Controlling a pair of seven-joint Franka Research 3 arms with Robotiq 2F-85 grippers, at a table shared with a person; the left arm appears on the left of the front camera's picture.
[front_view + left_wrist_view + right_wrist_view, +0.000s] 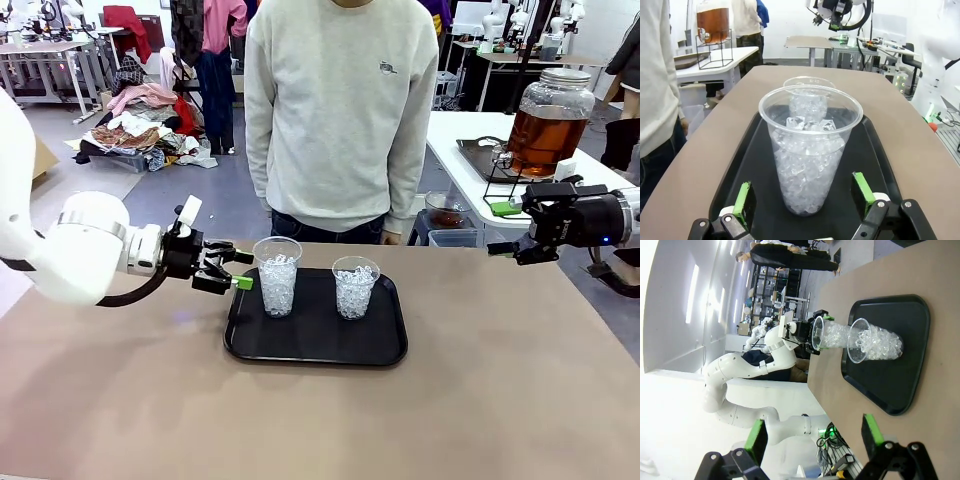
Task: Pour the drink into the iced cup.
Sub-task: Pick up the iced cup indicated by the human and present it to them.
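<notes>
So this looks like the very start: reaching for a cup, nothing poured yet. The left pincer (240,270) is wide open and level with the left iced cup (277,275). In its wrist view the green pads (743,199) sit on either side of the cup's lower half, with a gap on both sides, so no grip so far.

That cup and the right iced cup (355,287) both stand upright on the black tray (310,350) in the middle of the worktop (480,390), a person standing right behind.

Over on the right, the right pincer (512,252) hangs released too, well clear of the tray and holding nothing. The drink (543,140) is mostly in the big glass jar (562,95) on the side table past it.

Next move, I'd guess: a gentle squeeze. Thin plastic like that buckles easily, and it has to stay upright on the way to the jar.
</notes>
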